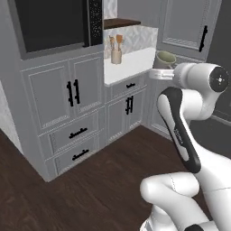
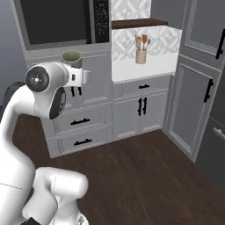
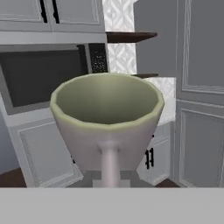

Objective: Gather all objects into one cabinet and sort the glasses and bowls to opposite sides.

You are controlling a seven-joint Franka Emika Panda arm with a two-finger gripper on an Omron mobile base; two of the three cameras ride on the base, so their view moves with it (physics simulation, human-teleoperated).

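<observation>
My gripper point(image 3: 109, 177) is shut on the side handle of a grey-beige mug point(image 3: 107, 118) with a pale-green inside. The mug stands upright and looks empty. From the left base view the mug point(image 1: 165, 58) sits just above the gripper point(image 1: 158, 68) at about counter height, in the air. The right base view has the mug point(image 2: 71, 58) over the gripper point(image 2: 75, 69), in front of the oven column. Grey panelled wall cabinet doors point(image 3: 74, 15) with black bar handles are shut, above the microwave.
A black microwave point(image 1: 52, 22) sits over low drawer cabinets point(image 1: 74, 133). A white counter point(image 2: 140, 68) carries a jar of wooden utensils point(image 2: 141, 55) under a dark wood shelf point(image 2: 138, 23). Tall grey doors point(image 2: 193, 105) close the right side. The dark floor point(image 1: 90, 189) lies open.
</observation>
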